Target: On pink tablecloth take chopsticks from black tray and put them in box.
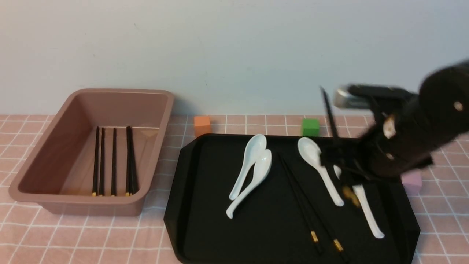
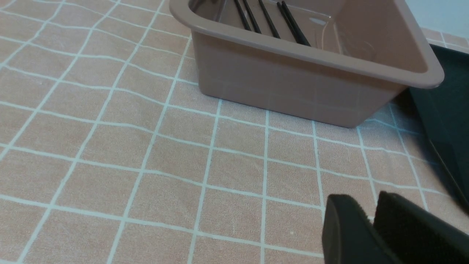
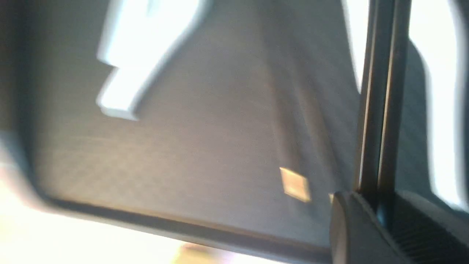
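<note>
The black tray (image 1: 220, 227) lies on the pink tablecloth (image 1: 91, 238). My right gripper (image 1: 337, 161) hovers blurred over the tray's right part, shut on black chopsticks (image 1: 329, 110) that stand nearly upright. The right wrist view shows them as two dark sticks (image 3: 377, 110) side by side between the jaws of the right gripper (image 3: 381, 200). Two more chopsticks (image 1: 304, 205) lie on the tray, gold bands toward me. The box (image 1: 121, 91) at the left holds several chopsticks (image 1: 113, 161). My left gripper (image 2: 368, 209) is partly open and empty, low over the cloth near the box (image 2: 278, 84).
White soup spoons lie on the tray: a pair (image 1: 253, 168) in the middle, one (image 1: 318, 165) right of centre and one (image 1: 366, 209) under my right arm. An orange cube (image 1: 202, 124) and a green cube (image 1: 310, 127) sit behind the tray, a pink cube (image 1: 412, 182) at its right.
</note>
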